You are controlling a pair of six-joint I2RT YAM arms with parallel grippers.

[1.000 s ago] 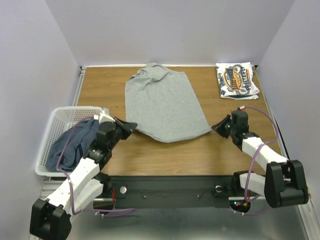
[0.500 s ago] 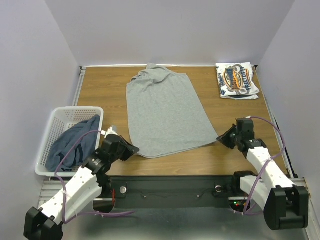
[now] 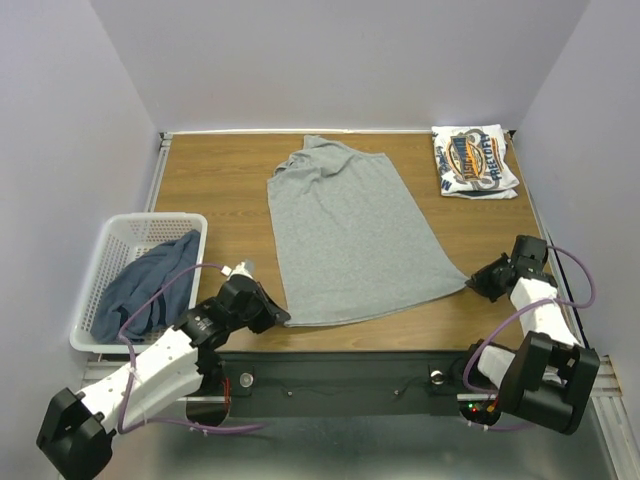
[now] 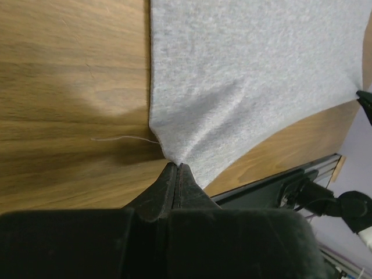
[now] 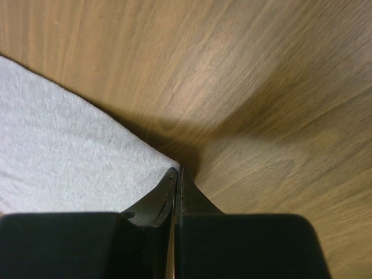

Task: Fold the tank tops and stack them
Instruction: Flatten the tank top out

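Pinching the grey tank top's (image 3: 355, 235) hem are both end effectors (image 3: 283, 318) (image 3: 470, 283).

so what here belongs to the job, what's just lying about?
Job: grey tank top, near corners gripped by left gripper and right gripper; folded printed tank top; dark blue tank top.
Lying about: white basket holding the blue one; table.

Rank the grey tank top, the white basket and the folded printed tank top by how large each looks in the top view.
Largest to smallest:
1. grey tank top
2. white basket
3. folded printed tank top
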